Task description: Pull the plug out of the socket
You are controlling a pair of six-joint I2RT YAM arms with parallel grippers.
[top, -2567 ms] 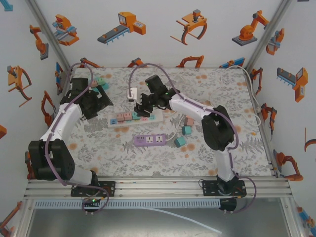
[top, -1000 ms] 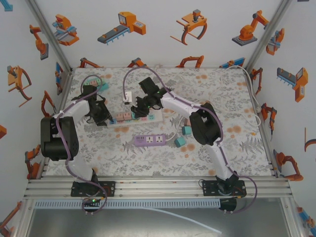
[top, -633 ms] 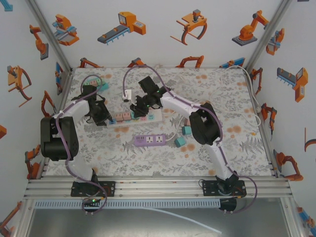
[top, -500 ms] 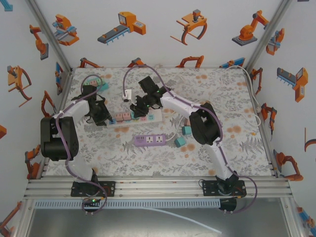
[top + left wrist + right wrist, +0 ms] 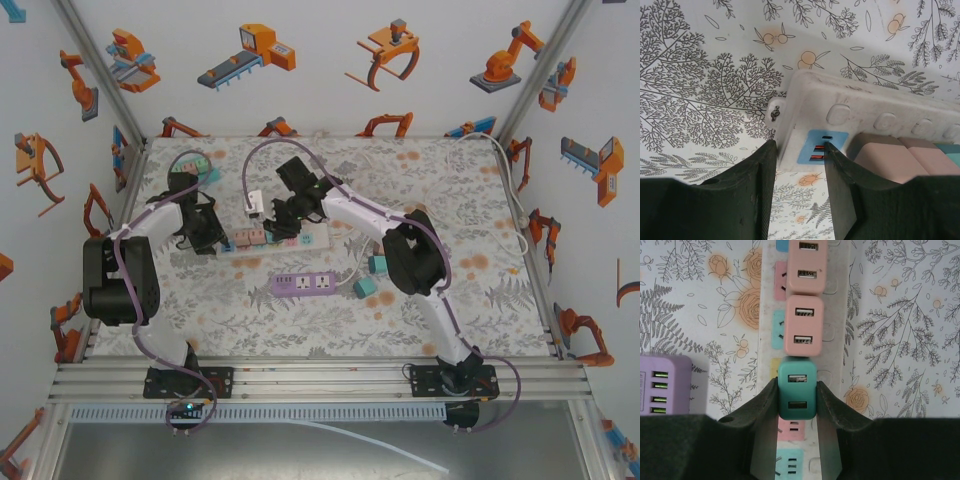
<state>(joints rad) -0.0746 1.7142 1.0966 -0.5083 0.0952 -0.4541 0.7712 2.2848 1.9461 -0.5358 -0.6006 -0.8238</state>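
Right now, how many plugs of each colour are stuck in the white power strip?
pink plugs: 2
teal plug: 1
total in the white power strip: 3

Two power strips on table: one white strip [image 5: 836, 315], one purple strip [image 5: 303, 284]. Three adapters plugged into white strip: two pink adapters [image 5: 804, 326], one teal adapter [image 5: 797, 387]. Two loose teal cubes [image 5: 365, 286] near purple strip. Two robot arms [image 5: 130, 270].
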